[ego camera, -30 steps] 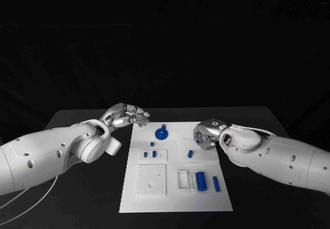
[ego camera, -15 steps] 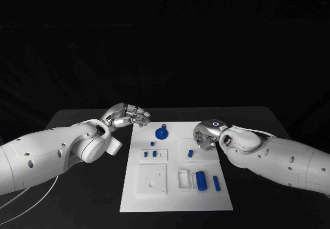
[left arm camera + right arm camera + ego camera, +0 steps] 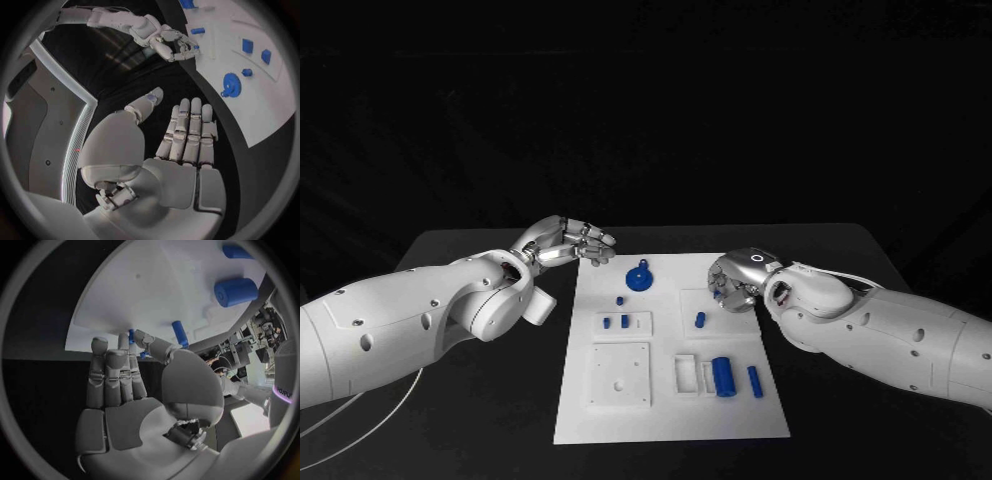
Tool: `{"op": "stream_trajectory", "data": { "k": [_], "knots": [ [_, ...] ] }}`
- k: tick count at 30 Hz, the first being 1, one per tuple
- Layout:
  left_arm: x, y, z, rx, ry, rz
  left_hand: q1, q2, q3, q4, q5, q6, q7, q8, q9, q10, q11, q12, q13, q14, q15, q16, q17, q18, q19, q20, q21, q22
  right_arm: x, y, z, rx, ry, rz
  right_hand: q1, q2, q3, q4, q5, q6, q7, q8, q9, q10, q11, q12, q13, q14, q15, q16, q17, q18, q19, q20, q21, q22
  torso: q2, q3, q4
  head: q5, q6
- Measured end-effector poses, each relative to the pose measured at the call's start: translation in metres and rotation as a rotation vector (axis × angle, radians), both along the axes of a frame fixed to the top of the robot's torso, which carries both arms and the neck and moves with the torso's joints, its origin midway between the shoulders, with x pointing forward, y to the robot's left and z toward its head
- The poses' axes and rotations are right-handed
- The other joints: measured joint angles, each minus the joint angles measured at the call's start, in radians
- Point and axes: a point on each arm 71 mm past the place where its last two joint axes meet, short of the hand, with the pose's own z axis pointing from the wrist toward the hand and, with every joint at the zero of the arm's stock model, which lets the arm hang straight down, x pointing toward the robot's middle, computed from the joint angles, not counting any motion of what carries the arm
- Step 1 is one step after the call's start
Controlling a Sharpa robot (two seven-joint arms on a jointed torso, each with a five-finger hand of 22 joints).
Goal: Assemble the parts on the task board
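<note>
Progress: early, parts point(image 3: 721, 378) mostly loose on task board point(image 3: 661, 425) between both | left robot hand point(image 3: 571, 243): fingers apart, empty, beside board's far corner | right robot hand point(image 3: 734, 283): curled over board edge, grip unclear.

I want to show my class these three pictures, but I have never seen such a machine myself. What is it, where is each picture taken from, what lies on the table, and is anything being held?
It is a robot with two white arms ending in silver hands. One picture looks down from its head; the two round ones come from cameras behind each wrist. On the black table lies a white task board with small blue parts: a round blue piece, a thick blue cylinder and some small pegs. The left hand hovers beside the board's far corner; the right hand hangs above its right edge. Neither holds anything, and both hands' fingers lie fairly straight.
</note>
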Motion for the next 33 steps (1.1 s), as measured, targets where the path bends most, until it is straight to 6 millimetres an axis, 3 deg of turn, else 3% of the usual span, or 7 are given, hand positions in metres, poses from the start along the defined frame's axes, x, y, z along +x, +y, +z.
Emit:
{"op": "stream_trajectory", "data": {
  "k": [10,19,25,33],
  "knots": [
    [0.0,0.001,0.0,0.0,-0.001,0.002,0.0,0.0,0.0,0.0,0.004,0.0,0.0,0.0,0.0,0.0,0.0,0.0,0.0,0.0,0.0,0.0,0.001,0.01,0.0,0.0,0.0,0.0,-0.001,-0.005,0.017,0.062,-0.016,-0.015,0.0,0.0,0.0,0.0,0.0,0.002,0.002,0.0,0.002,0.003,0.003,0.0,0.006,0.0,0.0,0.0,0.0,0.0,0.0,0.0,0.004,0.0,0.0,-0.0004,-0.0003,0.001,0.0],
    [0.001,0.001,0.0,0.001,-0.001,0.004,0.0,0.0,0.0,0.0,0.004,0.0,0.0,0.0,0.0,0.0,0.0,0.0,-0.001,0.0,0.0,0.0,0.002,0.009,0.0,0.0,0.0,0.001,-0.01,0.004,0.026,0.137,-0.002,0.014,-0.002,-0.003,0.0,0.0,0.0,0.002,0.002,-0.001,0.007,0.003,0.003,-0.004,0.009,-0.003,-0.002,0.0,0.001,0.0,0.0,0.0,0.004,0.0,0.0,-0.0006,0.0,0.004,0.002],
    [0.003,0.002,0.0,0.003,-0.003,0.011,0.0,0.0,0.0,0.0,0.004,0.0,0.0,0.0,0.0,0.0,0.0,0.0,-0.002,0.0,0.0,0.0,0.002,0.009,0.0,0.0,0.0,0.001,-0.026,0.028,0.035,0.214,0.006,0.093,-0.002,-0.003,-0.005,-0.005,0.028,0.002,0.002,-0.002,0.011,0.003,0.003,-0.008,0.021,-0.004,-0.004,0.004,0.001,0.0,-0.004,0.0,0.009,0.0,-0.001,-0.0005,0.0002,0.014,0.004],
    [0.004,0.001,-0.001,0.004,-0.004,0.011,0.0,0.0,0.0,0.0,0.004,0.0,0.0,0.0,0.0,0.0,0.0,0.0,-0.002,0.004,-0.004,-0.004,0.003,0.009,0.0,0.0,-0.001,0.002,-0.04,0.066,0.04,0.261,0.016,0.188,-0.004,-0.001,-0.007,-0.007,0.031,0.002,0.002,-0.004,0.014,0.003,0.003,-0.012,0.025,-0.004,-0.004,0.004,0.002,0.0,-0.006,-0.001,0.009,0.0,-0.001,-0.0005,0.0007,0.035,0.003]
  ]
}}
